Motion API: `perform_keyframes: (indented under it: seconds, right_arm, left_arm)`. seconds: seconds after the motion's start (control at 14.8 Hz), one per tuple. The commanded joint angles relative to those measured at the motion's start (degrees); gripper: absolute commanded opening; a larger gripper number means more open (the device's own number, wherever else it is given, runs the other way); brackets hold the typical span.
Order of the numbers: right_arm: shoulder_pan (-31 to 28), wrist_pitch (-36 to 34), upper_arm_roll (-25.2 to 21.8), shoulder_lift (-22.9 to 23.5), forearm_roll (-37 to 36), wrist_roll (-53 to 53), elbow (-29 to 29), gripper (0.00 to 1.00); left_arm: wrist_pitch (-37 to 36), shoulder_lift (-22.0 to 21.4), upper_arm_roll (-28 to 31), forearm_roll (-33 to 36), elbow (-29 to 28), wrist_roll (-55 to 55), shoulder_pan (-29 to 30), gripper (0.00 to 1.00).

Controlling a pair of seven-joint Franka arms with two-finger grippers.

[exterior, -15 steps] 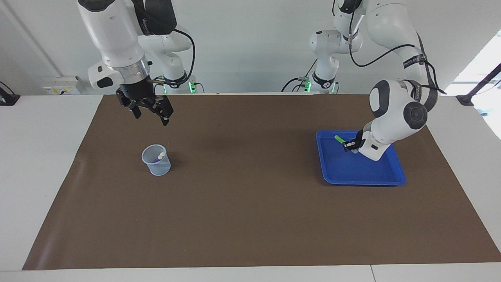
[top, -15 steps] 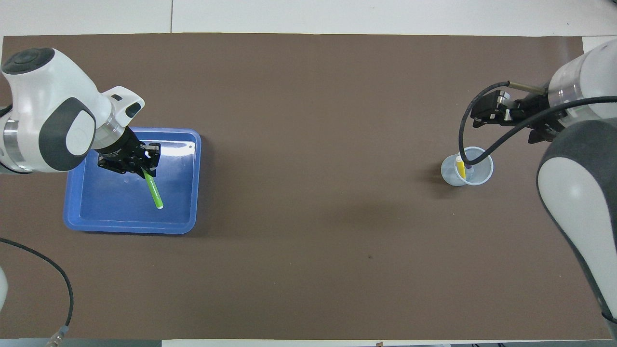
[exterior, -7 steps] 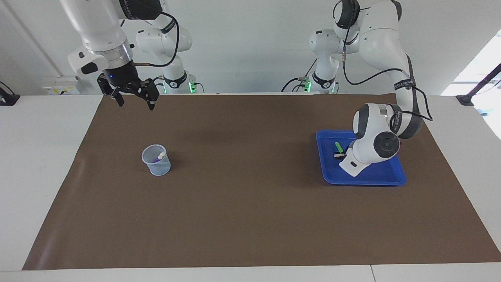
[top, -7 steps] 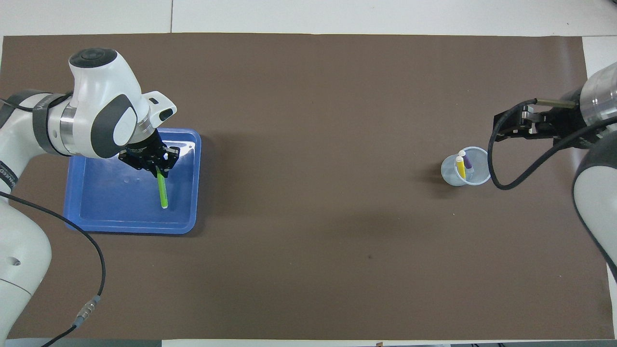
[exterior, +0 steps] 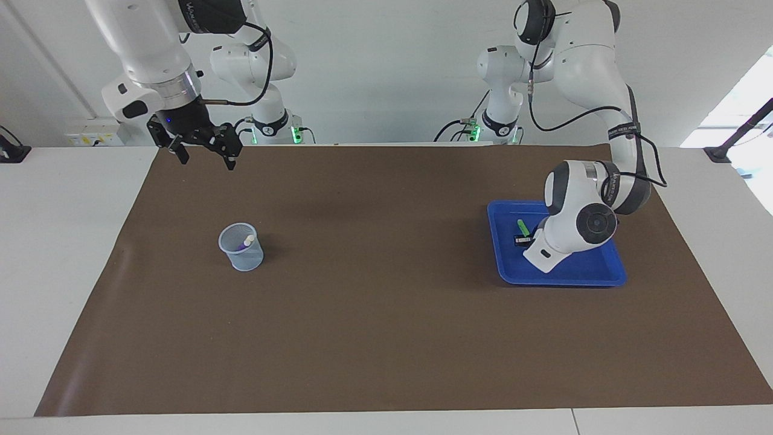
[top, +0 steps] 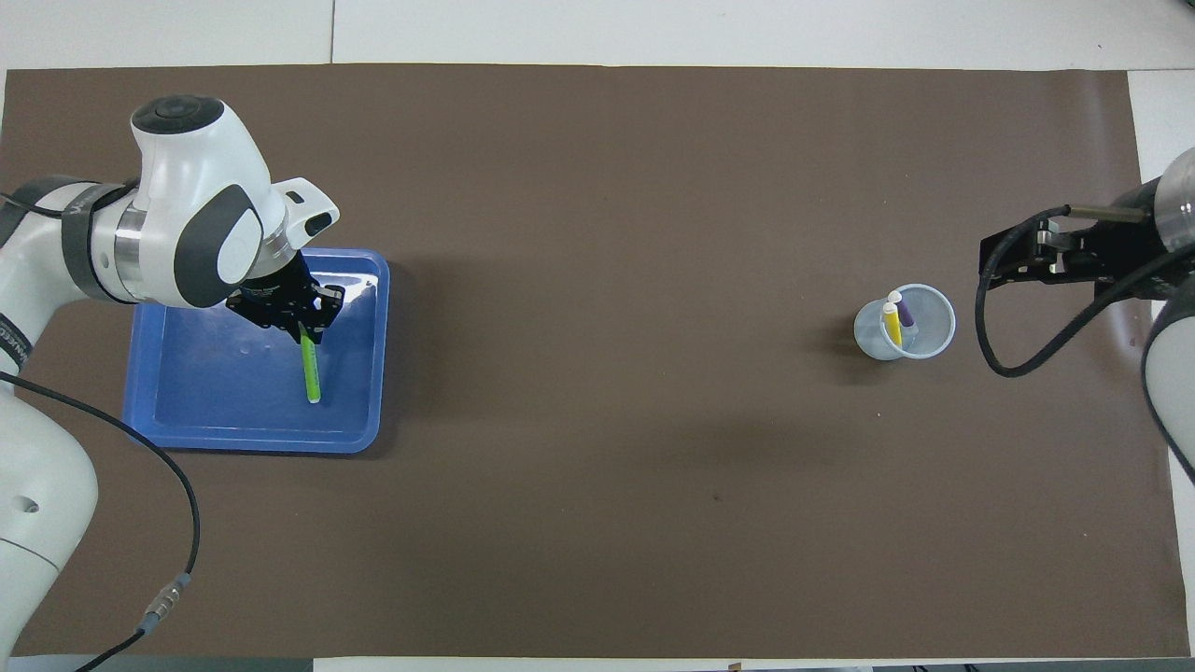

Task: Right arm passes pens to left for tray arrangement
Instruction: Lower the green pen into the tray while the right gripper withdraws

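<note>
The blue tray [exterior: 555,279] [top: 205,401] sits at the left arm's end of the table. Low inside it, my left gripper [exterior: 523,240] [top: 299,329] is shut on one end of the green pen [exterior: 522,226] [top: 311,371], whose other end points toward the robots. The purple pen [top: 906,312] [exterior: 246,242] and the yellow pen [top: 892,326] stand in a translucent pale-blue cup [exterior: 240,248] [top: 924,329] at the right arm's end. My right gripper [exterior: 206,161] [top: 993,268] hangs open and holds nothing, high over the mat's edge at that end, apart from the cup.
A brown mat [exterior: 386,314] covers most of the white table. The white bases of my two arms, with green lights [exterior: 296,134], stand at the robots' edge. A black cable [top: 990,327] loops down from the right wrist beside the cup.
The right gripper rose and drew away from above the cup toward the mat's edge. The left arm swung round over the tray, turning the green pen while keeping hold of it.
</note>
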Motion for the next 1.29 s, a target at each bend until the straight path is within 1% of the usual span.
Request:
perform_keyframes:
  seconds: [0.0,0.14,0.27,0.34,0.54,0.61,0.74,0.81,1.01,1.22]
  right_arm:
    - [-0.2,4.4,0.6,0.9,-4.5,-0.9,-4.5,1.00]
    - [0.1,6.6,0.8,2.6,-8.6,-0.6,-5.9,1.00]
    - [0.2,8.5,0.9,4.8,-10.8,1.1,-6.1,1.00]
    - [0.2,9.1,1.1,5.5,-12.1,3.0,-6.9,1.00]
    - [4.4,11.8,1.2,7.5,-16.3,13.2,-9.7,0.99]
    - [5.2,12.4,1.3,8.6,-17.1,16.3,-9.8,0.96]
    - [5.7,14.3,1.2,9.6,-17.3,19.5,-10.5,0.96]
    - [5.9,14.5,1.3,10.5,-17.4,20.7,-10.4,0.96]
    - [9.0,14.0,1.2,12.7,-19.0,27.0,-10.6,0.95]
    - [10.5,14.4,1.2,14.2,-21.6,30.9,-12.5,0.95]
  left_arm:
    - [1.2,-0.6,0.0,0.6,-1.1,1.0,0.8,1.00]
    - [1.2,-0.6,0.0,0.6,-1.1,1.1,0.9,1.00]
    - [1.3,-0.6,0.0,0.6,-1.1,1.1,0.9,1.00]
    - [1.4,-0.6,0.0,0.6,-1.0,1.0,0.9,1.00]
    - [1.3,-0.6,0.0,0.5,-0.8,1.0,0.8,1.00]
    - [1.4,-0.6,0.0,0.5,-0.6,1.1,0.9,1.00]
    - [1.3,-1.1,0.0,0.3,-0.2,1.0,0.9,1.00]
    - [1.4,-2.1,0.0,-0.1,-0.2,0.9,0.9,1.00]
    - [1.3,-4.8,0.0,-2.7,-0.3,0.9,1.5,1.00]
    - [0.6,-8.6,0.1,-6.6,-0.3,0.4,2.2,1.00]
